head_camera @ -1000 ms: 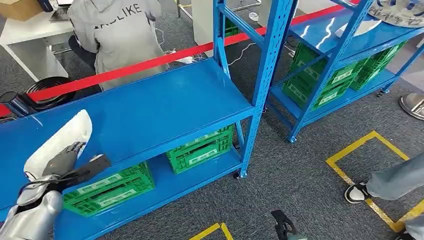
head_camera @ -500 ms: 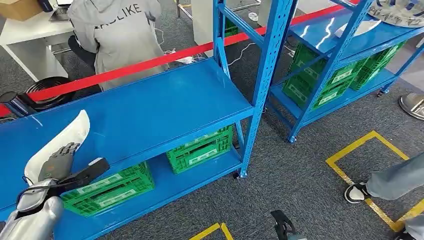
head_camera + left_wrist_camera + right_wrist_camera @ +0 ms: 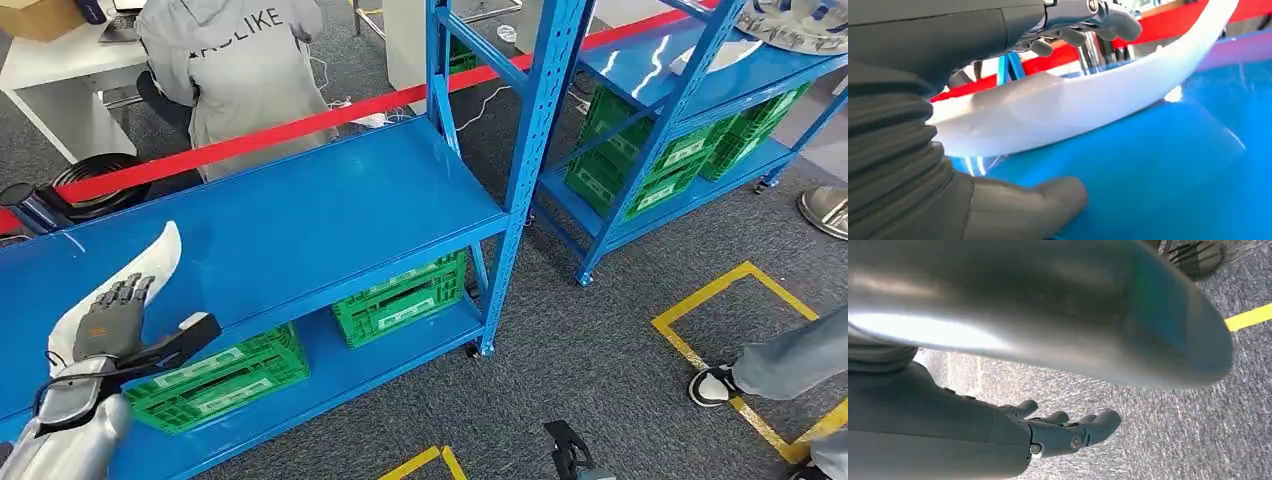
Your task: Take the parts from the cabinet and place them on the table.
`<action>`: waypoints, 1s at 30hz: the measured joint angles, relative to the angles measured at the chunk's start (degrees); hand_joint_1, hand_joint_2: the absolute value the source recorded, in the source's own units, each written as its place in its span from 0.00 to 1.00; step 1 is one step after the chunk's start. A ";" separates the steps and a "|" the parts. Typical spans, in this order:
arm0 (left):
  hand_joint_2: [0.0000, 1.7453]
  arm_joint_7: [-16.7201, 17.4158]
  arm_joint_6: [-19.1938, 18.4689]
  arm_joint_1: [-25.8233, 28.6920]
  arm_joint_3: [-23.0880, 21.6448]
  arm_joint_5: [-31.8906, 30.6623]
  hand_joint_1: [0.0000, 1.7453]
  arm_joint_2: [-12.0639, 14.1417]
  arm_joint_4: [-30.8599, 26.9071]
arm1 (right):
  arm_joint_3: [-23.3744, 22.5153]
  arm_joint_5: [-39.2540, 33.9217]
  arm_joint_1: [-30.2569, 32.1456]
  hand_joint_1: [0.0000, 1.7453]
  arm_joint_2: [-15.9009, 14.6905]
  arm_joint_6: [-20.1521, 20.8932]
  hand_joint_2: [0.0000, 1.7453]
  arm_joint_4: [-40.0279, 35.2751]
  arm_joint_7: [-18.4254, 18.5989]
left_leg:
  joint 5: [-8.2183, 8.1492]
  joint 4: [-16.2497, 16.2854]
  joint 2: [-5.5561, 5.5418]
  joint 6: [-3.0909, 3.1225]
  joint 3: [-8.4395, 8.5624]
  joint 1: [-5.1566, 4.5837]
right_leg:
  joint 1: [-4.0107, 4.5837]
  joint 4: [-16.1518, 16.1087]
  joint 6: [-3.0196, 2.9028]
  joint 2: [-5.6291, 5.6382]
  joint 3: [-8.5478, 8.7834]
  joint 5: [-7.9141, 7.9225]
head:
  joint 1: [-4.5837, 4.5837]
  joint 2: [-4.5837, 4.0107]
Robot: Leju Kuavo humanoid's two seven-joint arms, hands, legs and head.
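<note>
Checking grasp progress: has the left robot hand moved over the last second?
Yes. The left robot hand has slid slightly back toward the blue shelf's front edge, fingers now raised and spread above the white curved part.

The left hand [image 3: 110, 322] has not yet gripped the curved white plastic shell part [image 3: 135, 274]. Its fingers now sit spread above the part, which has tipped more edge-on on the blue metal shelf [image 3: 330, 215].

Bright, even indoor light with soft shadows. White glare streaks the far blue shelf [image 3: 650, 62] (upper right of the head view). Both wrist views are soft: the grey ribbed cover [image 3: 893, 150] looms blurred, and a reflective silver arm [image 3: 1048, 305] is out of focus.
</note>
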 joint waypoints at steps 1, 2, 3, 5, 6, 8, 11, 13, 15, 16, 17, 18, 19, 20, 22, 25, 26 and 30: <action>1.00 0.89 0.37 0.00 -0.28 -0.57 1.00 -0.02 0.04 | 0.00 0.00 0.00 0.00 -0.02 0.00 0.00 0.00 -0.02 | 0.00 0.00 0.00 0.00 0.00 0.00 | 0.00 0.00 0.00 0.00 0.00 0.00 | 0.00 0.00; 1.00 1.44 0.50 0.00 -0.52 -0.81 1.00 -0.04 0.11 | -0.02 0.02 0.00 0.00 0.00 0.00 0.00 0.00 -0.04 | 0.00 0.00 0.00 0.00 0.00 0.00 | 0.00 0.00 0.00 0.00 0.00 0.00 | 0.00 0.00; 1.00 1.77 0.50 0.00 -0.85 -0.98 1.00 -0.04 0.18 | -0.02 0.02 0.01 0.00 -0.02 0.02 0.00 0.00 -0.20 | 0.00 0.00 0.00 0.00 0.00 0.00 | 0.00 0.00 0.00 0.00 0.00 0.00 | 0.00 0.00; 1.00 2.45 0.50 0.02 -1.11 -1.07 1.00 -0.04 0.28 | -0.04 0.02 0.00 0.00 0.00 0.07 0.00 0.00 -0.28 | 0.00 0.00 0.00 0.00 -0.01 0.00 | 0.00 0.00 0.00 0.00 0.00 0.00 | 0.00 0.00; 1.00 2.60 0.50 0.02 -1.20 -1.07 1.00 -0.04 0.33 | -0.11 0.02 0.00 0.00 -0.02 0.13 0.00 0.00 -0.35 | 0.00 0.00 0.00 0.00 -0.01 0.00 | 0.00 0.00 0.00 0.00 0.00 0.00 | 0.00 0.00; 1.00 2.60 0.50 0.04 -1.27 -1.07 1.00 -0.02 0.44 | -0.28 0.02 0.00 0.00 -0.02 0.22 0.00 0.00 -0.35 | -0.01 0.00 0.00 0.01 -0.01 0.00 | -0.01 0.00 0.00 0.00 0.00 0.00 | 0.00 0.00; 1.00 2.53 0.54 0.09 -1.29 -0.98 1.00 0.04 0.55 | -0.35 0.02 0.01 0.00 -0.02 0.22 0.00 0.00 -0.35 | -0.01 0.00 0.00 0.01 -0.01 0.00 | -0.01 0.00 0.00 0.00 0.00 0.00 | -0.02 0.00; 1.00 2.36 0.65 0.03 -1.29 -0.63 1.00 0.13 0.52 | -0.39 0.02 0.01 0.00 -0.02 0.22 0.00 0.00 -0.35 | -0.01 0.00 -0.01 0.01 0.00 0.00 | -0.01 0.00 0.00 -0.01 0.01 0.00 | -0.02 0.00; 1.00 2.16 1.00 -0.01 -1.29 -0.61 1.00 0.18 0.50 | -0.42 0.02 0.01 0.00 -0.02 0.22 0.00 0.00 -0.35 | -0.01 0.00 -0.01 0.01 0.01 0.00 | 0.00 0.00 0.00 -0.01 0.03 0.00 | -0.02 0.00; 1.00 2.12 1.02 -0.04 -1.29 -0.61 1.00 0.17 0.50 | -0.42 0.02 0.01 0.00 -0.02 0.22 0.00 0.00 -0.35 | -0.01 0.00 -0.01 0.01 0.02 0.00 | 0.00 0.00 0.00 -0.01 0.04 0.00 | 0.00 0.02; 1.00 2.10 1.05 -0.09 -1.29 -0.59 1.00 0.17 0.46 | -0.44 0.02 0.01 0.00 -0.02 0.22 0.00 0.00 -0.35 | -0.01 0.00 0.00 0.01 0.03 0.00 | 0.00 0.00 0.00 0.00 0.04 0.00 | 0.00 0.00; 1.00 2.07 1.07 -0.15 -1.29 -0.59 1.00 0.17 0.39 | -0.44 0.02 0.01 0.00 -0.02 0.22 0.00 0.00 -0.35 | -0.01 0.00 0.00 0.01 0.05 0.00 | -0.01 0.00 0.00 0.01 0.05 0.00 | 0.00 0.00; 1.00 2.07 1.09 -0.21 -1.29 -0.57 1.00 0.17 0.35 | -0.46 0.02 0.02 0.00 -0.02 0.22 0.00 0.00 -0.37 | -0.02 0.00 0.00 0.02 0.06 0.00 | -0.01 -0.01 0.00 0.01 0.07 0.00 | 0.00 0.00; 1.00 2.03 1.14 -0.24 -1.29 -0.57 1.00 0.17 0.31 | -0.50 0.02 0.02 0.00 -0.02 0.22 0.00 0.00 -0.42 | -0.02 0.00 0.00 0.02 0.08 0.00 | -0.01 -0.01 0.00 0.02 0.07 0.00 | 0.00 0.00; 1.00 1.88 1.24 -0.21 -1.29 -0.57 1.00 0.18 0.28 | -0.70 0.02 0.01 0.00 -0.02 0.22 0.00 0.00 -0.72 | -0.02 0.00 0.01 0.02 0.08 0.00 | -0.01 -0.01 0.00 0.01 0.08 0.00 | 0.00 0.00; 1.00 1.66 1.42 -0.20 -1.31 -0.57 1.00 0.15 0.31 | -0.94 0.02 0.01 0.00 -0.02 0.22 0.00 0.00 -1.09 | -0.02 -0.01 0.01 0.02 0.09 0.00 | -0.01 -0.01 0.00 0.00 0.08 0.00 | -0.02 0.00; 1.00 1.53 1.44 -0.20 -1.31 -0.57 1.00 0.15 0.31 | -0.94 0.02 0.01 0.00 -0.02 0.22 0.00 0.00 -1.14 | -0.02 -0.01 0.01 0.02 0.09 0.00 | -0.01 -0.01 0.00 0.00 0.09 0.00 | 0.00 0.00; 1.00 0.59 2.49 -0.14 -1.29 -0.30 1.00 0.15 0.31 | -1.18 0.04 0.01 0.00 -0.02 0.26 0.00 0.00 -1.20 | -0.01 -0.01 0.01 0.01 0.09 0.01 | 0.00 -0.01 0.00 0.00 0.09 0.00 | 0.00 0.00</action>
